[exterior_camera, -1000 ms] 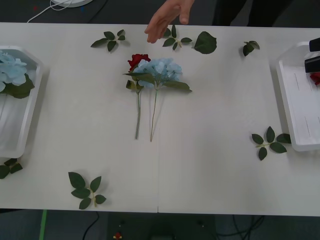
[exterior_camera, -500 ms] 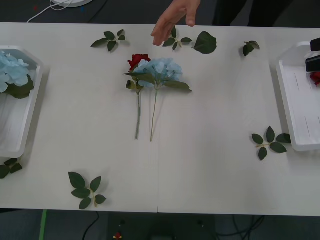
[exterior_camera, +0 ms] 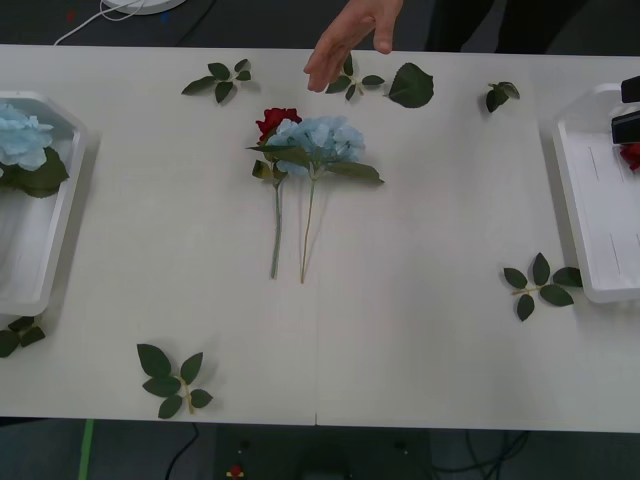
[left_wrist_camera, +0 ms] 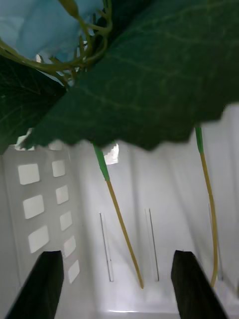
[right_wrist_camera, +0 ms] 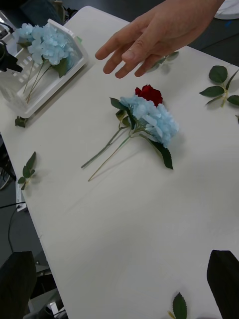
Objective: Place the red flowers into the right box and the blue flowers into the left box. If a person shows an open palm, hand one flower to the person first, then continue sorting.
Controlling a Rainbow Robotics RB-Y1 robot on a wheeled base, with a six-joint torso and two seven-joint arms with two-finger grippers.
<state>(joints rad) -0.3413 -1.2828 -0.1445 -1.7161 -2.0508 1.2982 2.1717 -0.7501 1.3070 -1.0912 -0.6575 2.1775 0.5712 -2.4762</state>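
Blue flowers (exterior_camera: 22, 135) lie in the left box (exterior_camera: 45, 270) — left tool (left_wrist_camera: 117, 279) open above them. A rose (exterior_camera: 277, 121) and hydrangea (exterior_camera: 322, 138) remain mid-counter (exterior_camera: 420, 330); a hand (exterior_camera: 350, 35) reaches in, so a handover likely comes first. Right tool (right_wrist_camera: 122, 279) open over the counter.

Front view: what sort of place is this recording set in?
Probably a lab or test workspace, not a florist's. A plain white table holds artificial flowers between two white plastic trays, the left box and the right box. Cables lie on the dark floor by it.
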